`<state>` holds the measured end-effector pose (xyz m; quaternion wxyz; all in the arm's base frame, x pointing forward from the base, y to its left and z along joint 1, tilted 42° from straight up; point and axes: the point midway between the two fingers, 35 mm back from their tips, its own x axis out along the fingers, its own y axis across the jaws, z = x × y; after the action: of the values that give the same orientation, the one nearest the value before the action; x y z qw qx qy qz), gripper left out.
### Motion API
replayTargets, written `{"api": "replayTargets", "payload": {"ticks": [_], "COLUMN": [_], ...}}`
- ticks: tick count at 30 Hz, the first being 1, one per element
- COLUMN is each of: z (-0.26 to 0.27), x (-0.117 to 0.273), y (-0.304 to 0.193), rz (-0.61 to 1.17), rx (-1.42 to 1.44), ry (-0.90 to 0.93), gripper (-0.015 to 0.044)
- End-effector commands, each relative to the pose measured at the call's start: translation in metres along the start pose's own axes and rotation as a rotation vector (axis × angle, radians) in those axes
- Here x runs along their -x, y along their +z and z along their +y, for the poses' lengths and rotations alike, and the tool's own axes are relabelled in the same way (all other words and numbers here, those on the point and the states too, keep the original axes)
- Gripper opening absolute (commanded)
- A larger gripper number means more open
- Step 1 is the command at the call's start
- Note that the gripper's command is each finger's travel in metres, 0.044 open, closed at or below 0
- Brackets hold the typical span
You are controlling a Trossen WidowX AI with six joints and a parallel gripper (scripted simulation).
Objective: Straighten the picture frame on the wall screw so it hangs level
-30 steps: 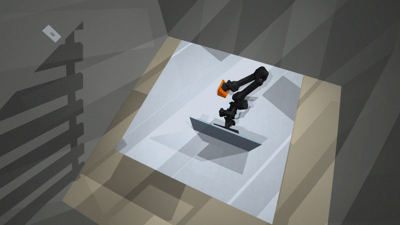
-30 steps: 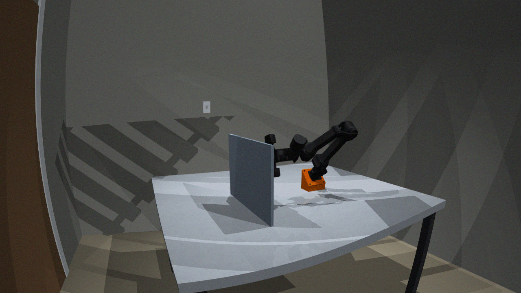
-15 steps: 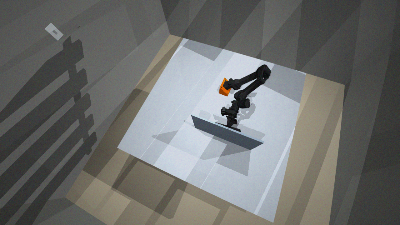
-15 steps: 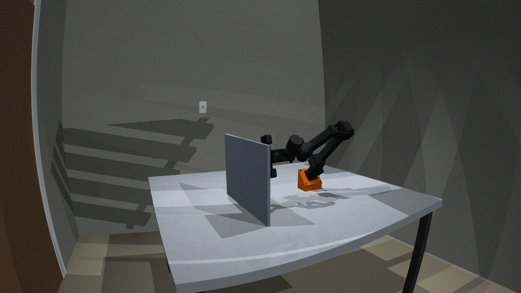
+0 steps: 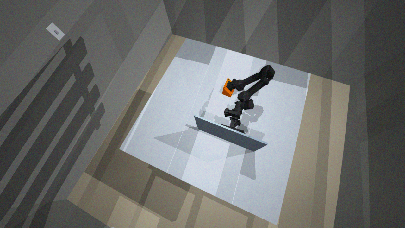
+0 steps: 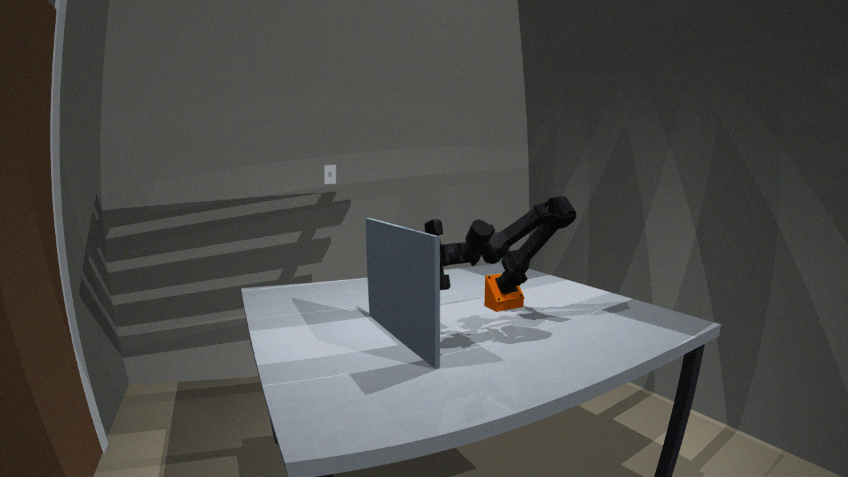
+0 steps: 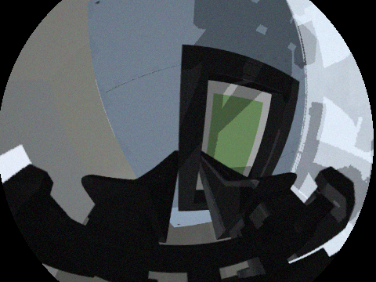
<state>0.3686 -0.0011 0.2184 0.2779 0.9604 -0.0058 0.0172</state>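
The black picture frame (image 5: 241,131) (image 7: 191,78), with a pale mat and a green picture, is on the arm's side of the upright blue-grey panel (image 5: 226,136) (image 6: 403,278) (image 7: 137,78). The gripper (image 5: 233,126) (image 7: 189,153) is shut on the frame's upper bar, one finger on each side of it, towards the right end in the top view. The fingers cover part of the bar. In the exterior view the panel hides the frame and the fingertips. The screw and the notched strip are hidden. I cannot tell exactly how level the frame is.
The panel stands on the white table (image 5: 203,181) (image 6: 474,397). The arm's orange base (image 5: 227,89) (image 6: 503,303) is behind the gripper, on the same side of the panel. A switch plate (image 5: 54,31) (image 6: 329,174) is on the room wall. Striped shadows cross the table and panel.
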Motion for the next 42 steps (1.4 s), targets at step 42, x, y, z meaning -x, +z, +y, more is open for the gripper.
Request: {"api": "replayTargets", "payload": {"ticks": [42], "z": [-0.0029], "x": [-0.0003], "y": [-0.0004], "rz": [-0.002], "rx": [0.214], "ry": [0.000], "gripper": [0.0000]}}
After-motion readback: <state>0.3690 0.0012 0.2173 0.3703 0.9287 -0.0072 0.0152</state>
